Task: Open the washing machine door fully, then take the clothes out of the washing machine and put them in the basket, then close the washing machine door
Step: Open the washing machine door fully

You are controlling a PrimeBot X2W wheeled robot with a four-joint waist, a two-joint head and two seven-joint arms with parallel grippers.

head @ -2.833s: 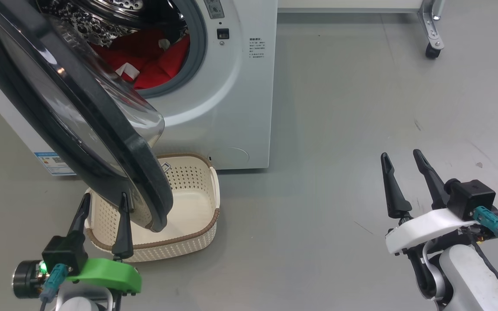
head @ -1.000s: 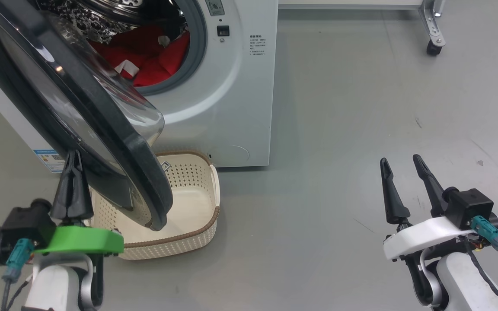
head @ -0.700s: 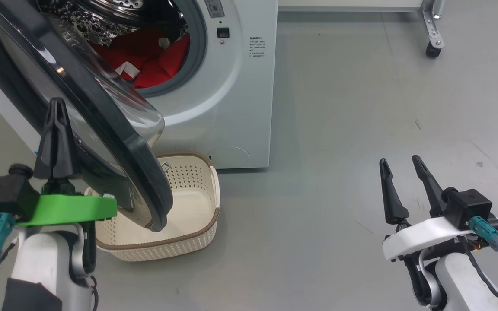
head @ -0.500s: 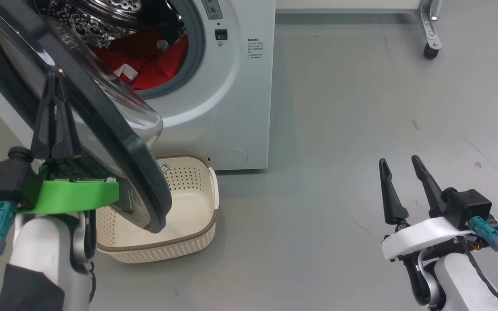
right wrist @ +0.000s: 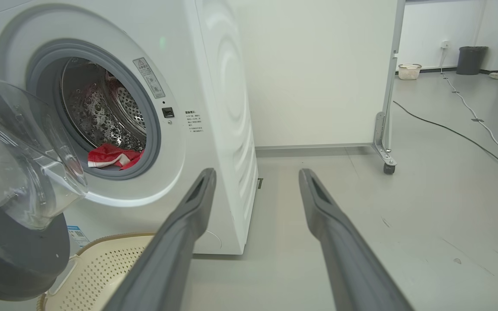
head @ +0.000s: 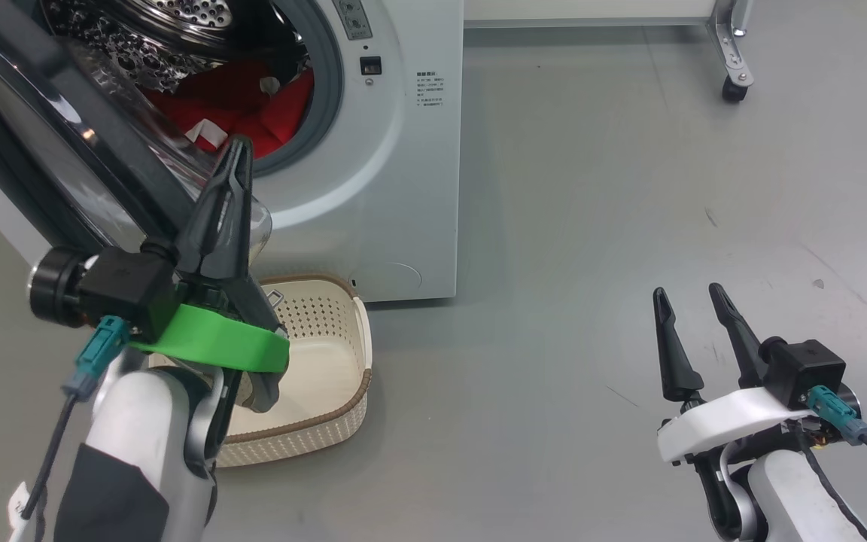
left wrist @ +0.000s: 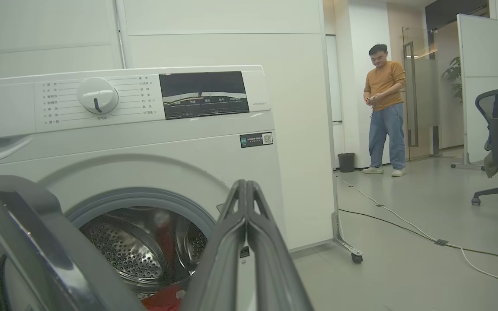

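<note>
The large round washing machine door [head: 65,113], with its glossy black rim and bulging clear glass bowl, is standing swung out to the left of the big white front-loading washing machine [head: 396,173], leaving the steel perforated drum exposed. Bright red fabric clothes [head: 234,105] with a white label are lying heaped in the bottom of the drum, just behind the grey rubber seal. A small cream perforated plastic basket [head: 313,435] with a brown woven-look rim is sitting on the grey floor [head: 591,226] at the foot of the machine, partly under the door's lower edge, with nothing inside that can be seen.

The robot's left gripper [head: 239,147], on a green mount, is rising in front of the door's glass bowl, its jaws clenched together on nothing and its tips pointing towards the drum opening; whether it is touching the door cannot be told. The right gripper [head: 687,293], on a white mount, is hovering well apart over bare floor, its jaws released wide and holding nothing.

In the left wrist view, a person [left wrist: 385,108] in an orange top and jeans is standing in the background.
</note>
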